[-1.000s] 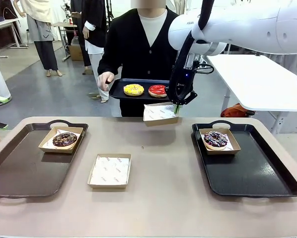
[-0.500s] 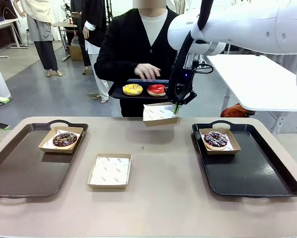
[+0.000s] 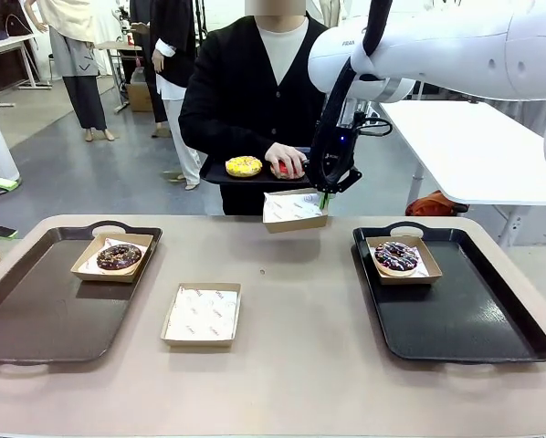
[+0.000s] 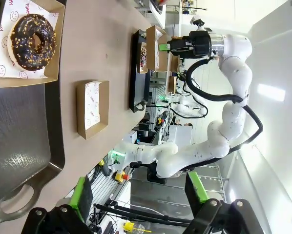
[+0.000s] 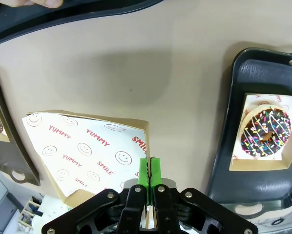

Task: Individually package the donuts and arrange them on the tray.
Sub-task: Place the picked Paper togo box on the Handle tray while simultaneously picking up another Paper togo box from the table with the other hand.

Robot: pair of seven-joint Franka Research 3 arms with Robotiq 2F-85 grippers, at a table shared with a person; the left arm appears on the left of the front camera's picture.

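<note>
1. The right gripper (image 5: 149,171) is clamped shut on one side wall of a cardboard box (image 5: 90,146). Its green pads are pressed together over the wall's edge. The box is lined with white paper printed with red smiley faces and words.
2. In the front view this box hangs in the air over the far edge of the table (image 3: 282,383). It is slightly tilted and sits just below the small black tray (image 3: 220,173) that the person holds.
3. The left gripper (image 4: 138,195) has its fingers spread wide with nothing between them. The left tray (image 3: 36,319) lies beneath its camera.
4. The person's hand (image 3: 287,157) rests on the red donut (image 3: 282,171) on the small black tray. The yellow donut (image 3: 244,165) lies just beside it on the same tray.
5. The chocolate donut (image 3: 119,257) sits in the left box (image 3: 86,266) at the far end of the left tray.
6. The dark sprinkled donut (image 3: 397,256) sits in the right box (image 3: 433,265) at the far end of the right tray (image 3: 474,328).
7. A second box (image 3: 202,313), lined and empty, stands on the table between the two big trays, nearer the left one.
</note>
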